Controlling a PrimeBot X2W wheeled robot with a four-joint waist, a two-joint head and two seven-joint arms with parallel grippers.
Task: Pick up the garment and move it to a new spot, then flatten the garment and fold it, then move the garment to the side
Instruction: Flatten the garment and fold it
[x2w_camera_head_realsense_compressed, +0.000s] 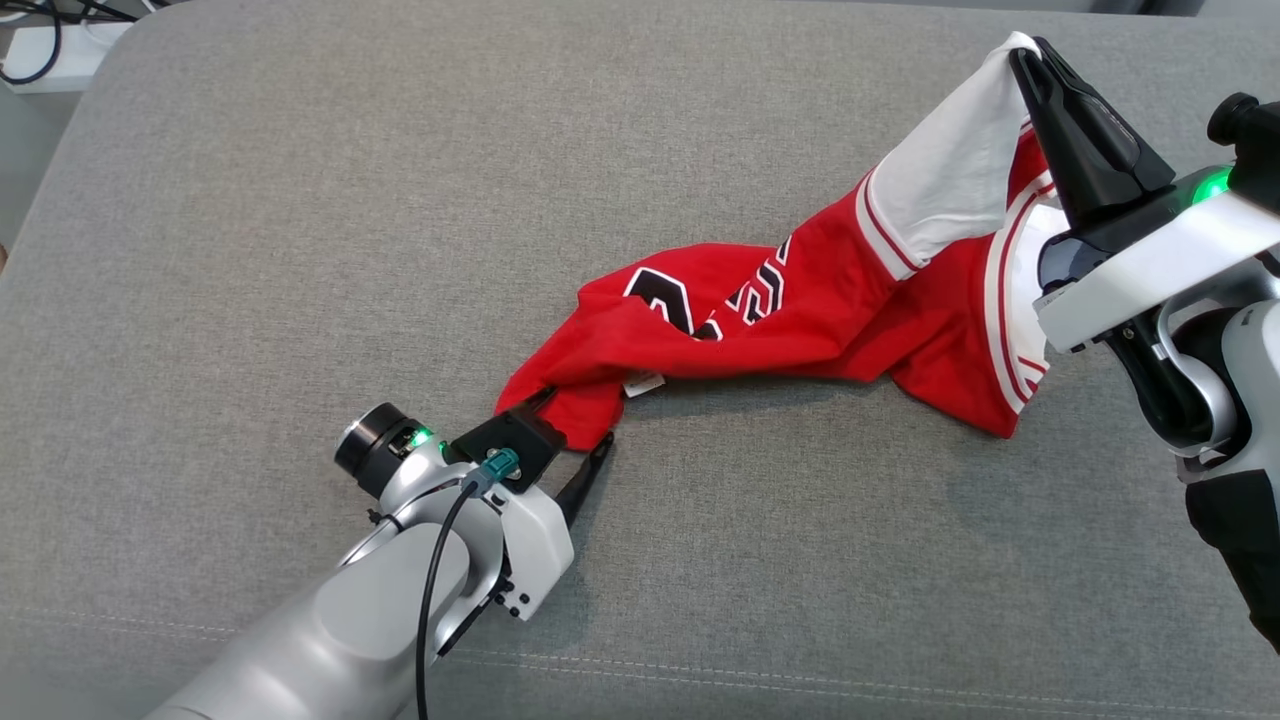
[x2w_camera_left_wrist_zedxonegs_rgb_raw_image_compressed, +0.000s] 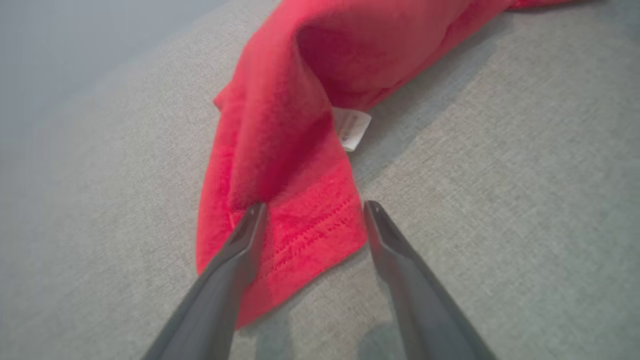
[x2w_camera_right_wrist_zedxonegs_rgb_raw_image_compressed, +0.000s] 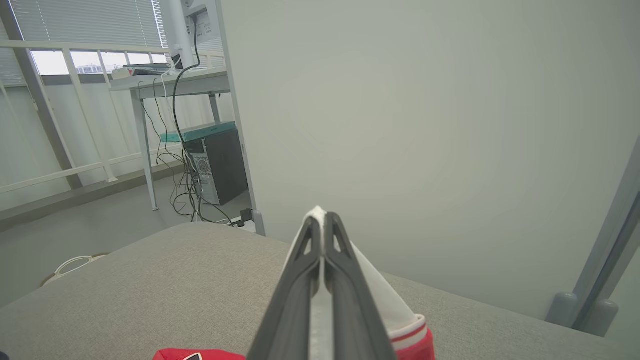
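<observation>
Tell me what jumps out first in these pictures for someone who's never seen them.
A bright red garment stretches across the grey cushion. The right gripper, shut, holds up its white sleeve at upper right, while the open left gripper straddles the hem at lower left.

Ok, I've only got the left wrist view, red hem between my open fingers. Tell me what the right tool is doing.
Observer: The right tool is shut on the garment's white sleeve and holds it lifted above the grey cushion.
Operator: Describe how the rest lies.
Observer: The red garment runs as one twisted band from that sleeve down to your left tool, with black and white lettering facing up.
Operator: Give me what's beyond the cushion.
Observer: In the right wrist view there is a pale wall, and beside it a desk with hanging cables and a computer tower under it.
</observation>
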